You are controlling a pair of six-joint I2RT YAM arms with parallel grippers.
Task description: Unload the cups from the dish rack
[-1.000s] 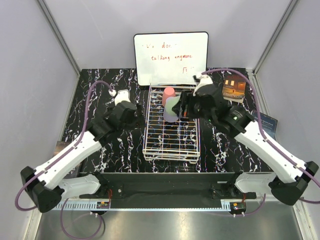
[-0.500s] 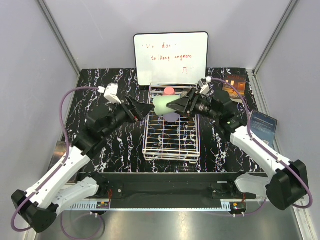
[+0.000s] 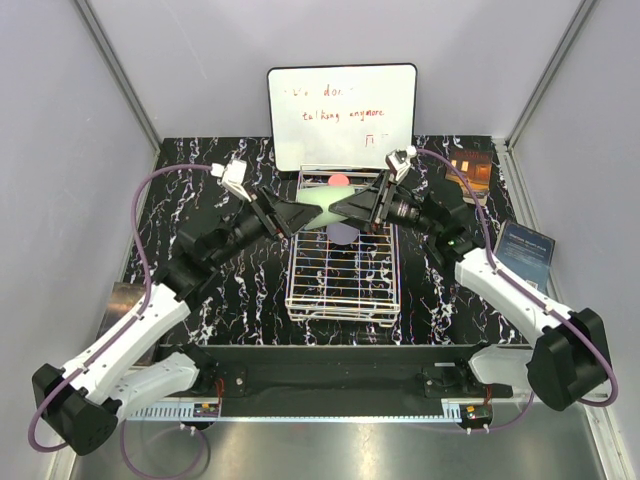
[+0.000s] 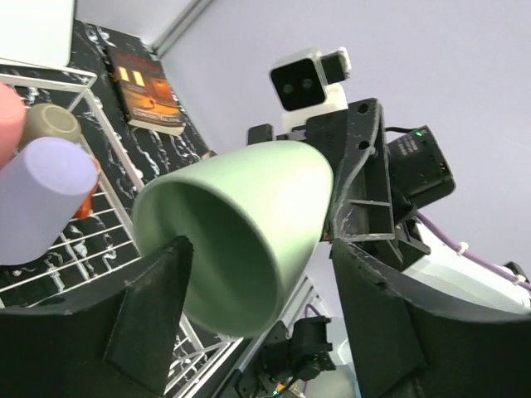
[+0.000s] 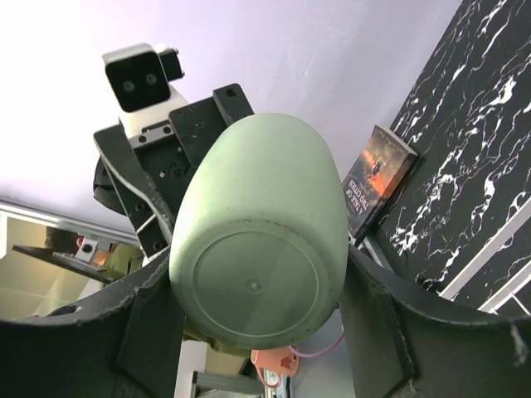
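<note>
**Cups: one in the air, the others yet to come out**

A black marble-patterned table (image 3: pixel 440 300) carries everything, with a whiteboard (image 3: pixel 341 115) propped at its far edge and a book (image 3: pixel 470 170) lying at the far right. The dish rack (image 3: pixel 342 312) sits in the middle of the table, just in front of the whiteboard.

Both arms reach in above the far half of the rack, tip to tip. The right gripper (image 3: pixel 340 208) is clamped on the base end of the green cup (image 3: pixel 318 207); its wrist view shows the cup filling the gap between the fingers. The left gripper (image 3: pixel 298 215) has its jaws spread wide on either side of the same cup's mouth end. Whether they press on it or only flank it, I cannot tell. The cup lies on its side in the air, clear of the wires.

Below it, the lavender cup (image 3: pixel 343 233) and the pink cup (image 3: pixel 339 181) sit in the rack. The left wrist view adds a beige cup (image 4: pixel 51 124) beside them, and a sliver of orange, too hidden to name.

By my reading the job is barely begun: this looks like a hand-over of the first cup. No cup can be seen set down outside the rack, and at least three wait inside.
</note>
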